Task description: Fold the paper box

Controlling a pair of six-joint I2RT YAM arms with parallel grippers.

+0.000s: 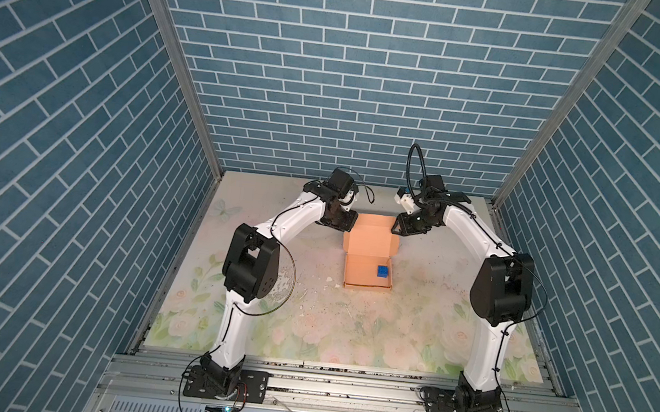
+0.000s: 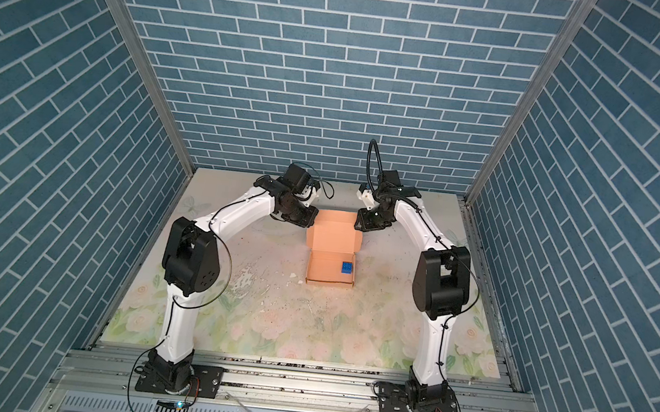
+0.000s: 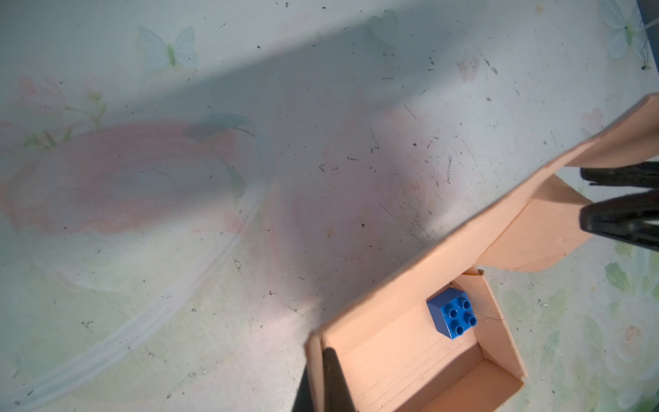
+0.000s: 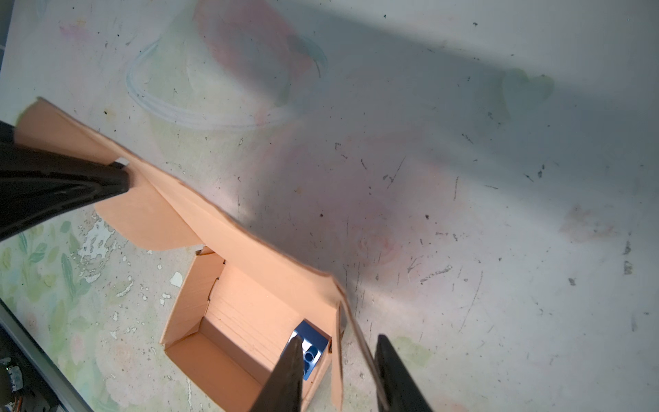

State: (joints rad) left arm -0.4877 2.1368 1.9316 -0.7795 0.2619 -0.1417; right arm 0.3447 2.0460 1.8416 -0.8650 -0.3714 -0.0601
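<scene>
On the table (image 1: 308,317), centre toward the far side: paper box (image 1: 367,269), lid raised. Clamped on the lid's left flap: left pincer (image 4: 120,174). Apart, straddling the right flap: right pincer (image 4: 338,341). Probably light, bendy, crease-prone; best pinched gently by flap edges.

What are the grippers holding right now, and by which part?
The left gripper is pinching the paper box by its lid's left side flap. The right gripper holds nothing yet: its jaws straddle the opposite flap, apart.

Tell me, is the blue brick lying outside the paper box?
No, the blue brick sits inside the paper box, on its floor.
</scene>
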